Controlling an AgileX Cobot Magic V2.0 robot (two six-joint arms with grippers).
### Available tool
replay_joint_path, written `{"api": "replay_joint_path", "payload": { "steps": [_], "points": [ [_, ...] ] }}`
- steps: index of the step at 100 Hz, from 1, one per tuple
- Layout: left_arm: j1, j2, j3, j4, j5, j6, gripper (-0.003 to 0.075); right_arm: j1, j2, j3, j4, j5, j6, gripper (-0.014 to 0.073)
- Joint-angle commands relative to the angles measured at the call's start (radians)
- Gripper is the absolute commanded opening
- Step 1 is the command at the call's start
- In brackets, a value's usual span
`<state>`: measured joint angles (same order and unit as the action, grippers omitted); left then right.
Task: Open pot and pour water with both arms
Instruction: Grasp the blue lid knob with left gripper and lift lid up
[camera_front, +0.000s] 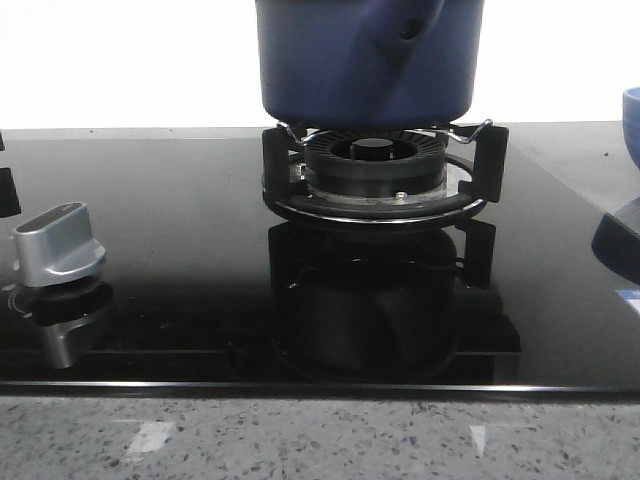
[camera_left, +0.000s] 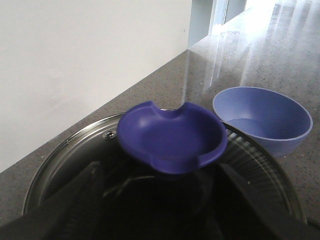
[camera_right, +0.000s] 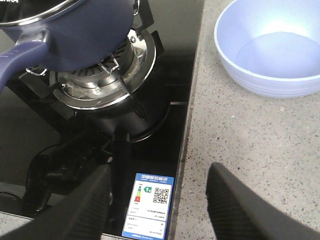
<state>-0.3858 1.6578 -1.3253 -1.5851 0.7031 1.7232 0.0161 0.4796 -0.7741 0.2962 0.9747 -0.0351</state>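
Two arms share this job. The pot (camera_front: 370, 60) sits on the burner (camera_front: 375, 170) near the back edge of the black stove top (camera_front: 180, 230), so its handle (camera_right: 20, 57) sticks out, easy to grab. The left gripper (camera_left: 160, 200) hangs right at the blue knob (camera_left: 172, 135) of the glass lid (camera_left: 70, 150), ready to lift it; whether it pinches the knob cannot be told. The right gripper (camera_right: 157, 200) is spread wide, holding nothing, over the stove top's right edge. The light blue bowl (camera_right: 270, 47) waits on the counter (camera_right: 250, 140) just beside that edge, likely for the water
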Motion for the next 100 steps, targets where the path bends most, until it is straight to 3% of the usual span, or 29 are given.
{"api": "replay_joint_path", "payload": {
  "steps": [1, 100],
  "points": [
    [-0.005, -0.040, -0.033, -0.084, 0.014, 0.004, 0.0421, 0.003, 0.014, -0.032, 0.021, -0.061, -0.009, 0.0382],
    [-0.046, 0.040, -0.117, -0.102, -0.006, 0.006, 0.0421, 0.003, 0.014, -0.032, 0.023, -0.053, -0.009, 0.0382]
  ]
}}
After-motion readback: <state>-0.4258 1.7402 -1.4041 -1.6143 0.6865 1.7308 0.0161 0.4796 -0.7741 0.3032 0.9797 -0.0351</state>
